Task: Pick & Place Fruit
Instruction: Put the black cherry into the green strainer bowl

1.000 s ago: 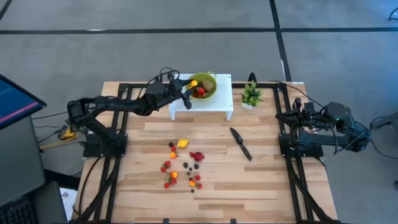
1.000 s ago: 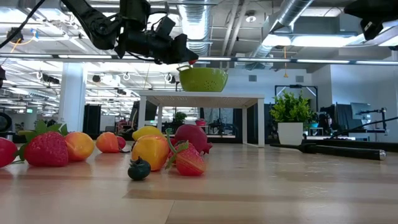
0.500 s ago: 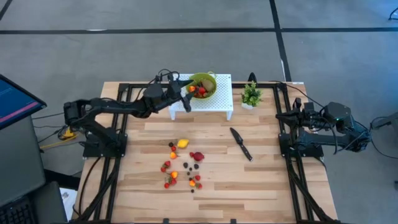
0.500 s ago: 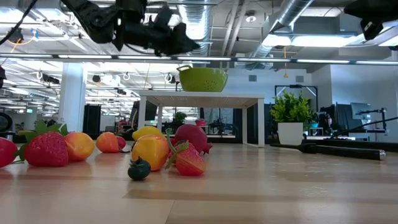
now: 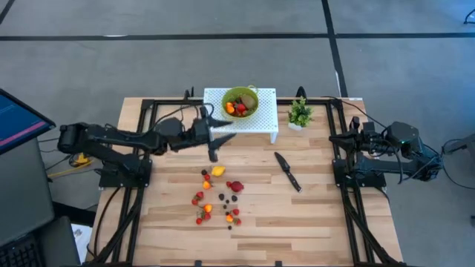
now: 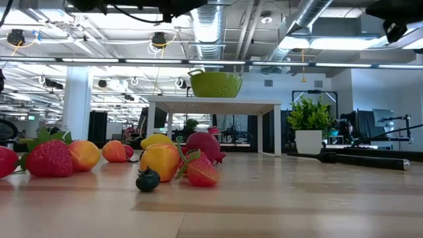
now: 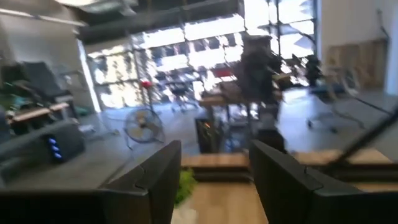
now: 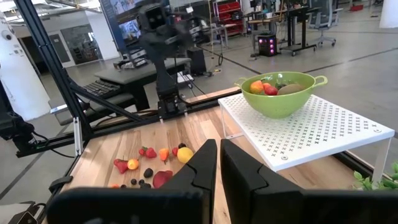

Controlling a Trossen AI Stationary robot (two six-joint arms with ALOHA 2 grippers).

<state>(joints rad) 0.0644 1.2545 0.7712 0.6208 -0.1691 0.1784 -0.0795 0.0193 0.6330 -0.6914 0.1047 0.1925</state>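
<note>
The left claw (image 5: pixel 217 142) hung above the bench (image 5: pixel 312 208), left of centre in the high view, between the white shelf (image 5: pixel 263 124) and the loose fruit (image 5: pixel 219 194); its fingers (image 7: pixel 158 177) stood well apart with nothing between them, touching nothing. The right claw (image 8: pixel 219 163) waited folded back at the right edge of the bench, its fingers nearly together and empty. Several fruits already sat in the green bowl (image 5: pixel 240 101) on the shelf at upper centre, while the rest lay scattered at lower centre, some touching. They looked tiny, light, hard and smooth, so likely to roll or squirt out of a pinch. Each seemed best taken across its widest middle, starting with one standing clear, such as the yellow piece (image 5: pixel 217 171) nearest the claw. A knife (image 5: pixel 287 171) lay to the right, well apart.
</note>
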